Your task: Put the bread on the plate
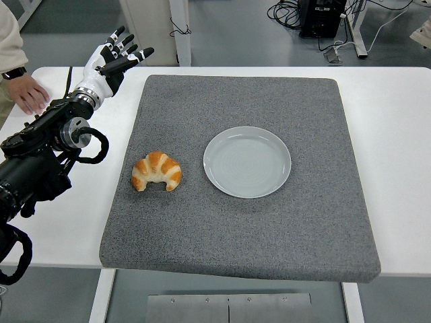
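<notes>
A golden croissant (157, 171) lies on the grey mat (269, 229), left of centre. A pale grey round plate (247, 161) sits on the mat to the croissant's right, a short gap between them. My left hand (116, 56) is raised over the table's far left, beyond the mat's left edge and well behind the croissant. Its fingers are spread and hold nothing. The right arm does not show.
A person's hand (28, 93) and sleeve rest on the white table (397, 148) at the far left edge, close to my left hand. Cables and equipment stand on the floor behind the table.
</notes>
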Robot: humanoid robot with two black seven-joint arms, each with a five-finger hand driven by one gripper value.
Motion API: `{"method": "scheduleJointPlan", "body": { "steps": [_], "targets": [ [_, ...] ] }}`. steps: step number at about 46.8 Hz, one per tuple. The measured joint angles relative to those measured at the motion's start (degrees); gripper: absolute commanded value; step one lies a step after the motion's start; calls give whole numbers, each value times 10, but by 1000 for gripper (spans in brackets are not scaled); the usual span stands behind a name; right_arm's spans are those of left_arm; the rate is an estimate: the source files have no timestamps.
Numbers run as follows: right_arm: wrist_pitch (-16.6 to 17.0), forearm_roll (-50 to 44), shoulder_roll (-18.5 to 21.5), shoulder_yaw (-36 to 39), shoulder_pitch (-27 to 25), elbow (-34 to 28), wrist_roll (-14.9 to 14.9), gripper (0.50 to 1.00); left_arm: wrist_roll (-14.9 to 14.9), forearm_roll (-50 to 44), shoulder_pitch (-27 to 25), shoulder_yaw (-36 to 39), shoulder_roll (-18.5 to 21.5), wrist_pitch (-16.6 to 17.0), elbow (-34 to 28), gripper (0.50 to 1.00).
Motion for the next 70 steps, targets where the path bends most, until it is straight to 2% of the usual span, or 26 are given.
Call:
{"method": "scheduleJointPlan", "body": {
  "steps": [20, 44, 52, 57, 60, 66, 70],
  "targets": [
    [0, 0, 0, 0, 0, 0, 0, 1000, -4, 0, 1, 1, -3, 9, 0, 981],
    [0, 0, 0, 0, 0, 0, 0, 1000, 1, -1, -10, -4, 6, 6, -9, 981],
    [0, 0, 0, 0, 0, 0, 0, 1000, 12, -1, -9, -2, 22, 5, -39, 981],
    [0, 0, 0, 0, 0, 0, 0, 1000, 45, -1, -3, -4, 30, 8, -54, 981],
    [0, 0, 0, 0, 0, 0, 0, 1000, 54, -1, -3, -6, 33, 8, -59, 981],
    [0, 0, 0, 0, 0, 0, 0, 1000, 58, -1, -3, -7, 42, 8, -73, 981],
    [0, 0, 0, 0, 0, 0, 0, 1000, 55, 1, 0, -2, 55, 8, -105, 981]
  ]
}}
